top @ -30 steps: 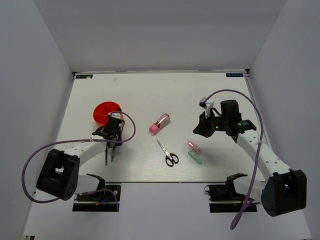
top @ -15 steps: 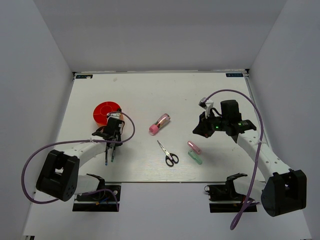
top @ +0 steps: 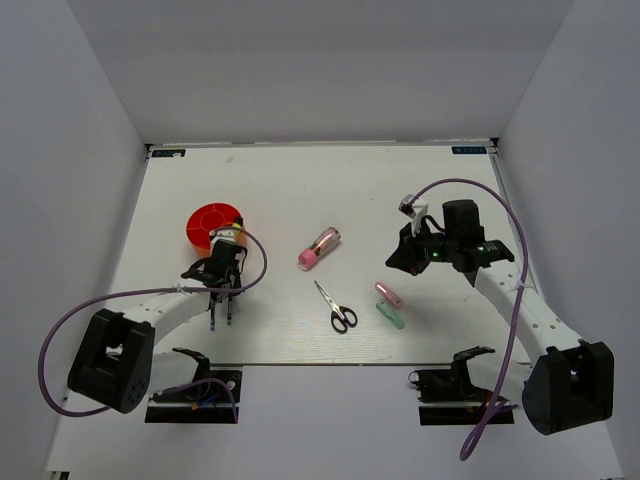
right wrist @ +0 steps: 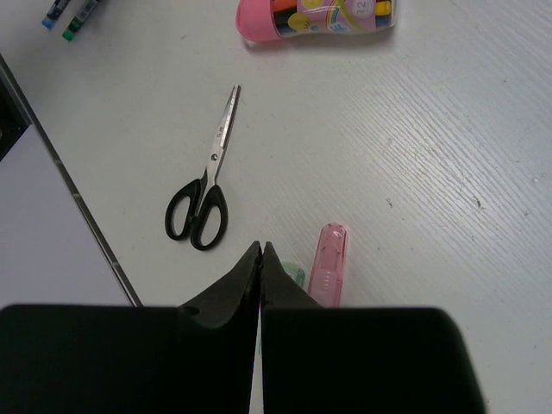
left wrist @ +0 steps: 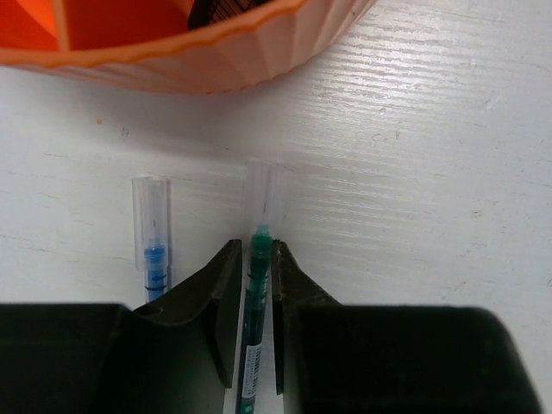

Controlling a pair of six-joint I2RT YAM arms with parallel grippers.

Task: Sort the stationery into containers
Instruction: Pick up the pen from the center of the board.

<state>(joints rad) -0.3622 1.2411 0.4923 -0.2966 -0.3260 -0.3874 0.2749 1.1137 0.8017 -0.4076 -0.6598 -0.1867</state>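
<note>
My left gripper is shut on a green pen with a clear cap that lies on the table just short of the red-orange pot. A blue pen lies parallel on its left. In the top view the left gripper is just near of the pot. My right gripper is shut and empty, hovering over a pale-green capsule, beside a pink capsule. Black-handled scissors and a pink tube lie beyond.
In the top view the scissors and pink tube lie mid-table between the arms. The two capsules lie near the front edge. A dark object stands inside the pot. The table's near edge runs left of the scissors.
The left gripper has shifted slightly toward the near edge, over the two pens. The right arm has not moved.
</note>
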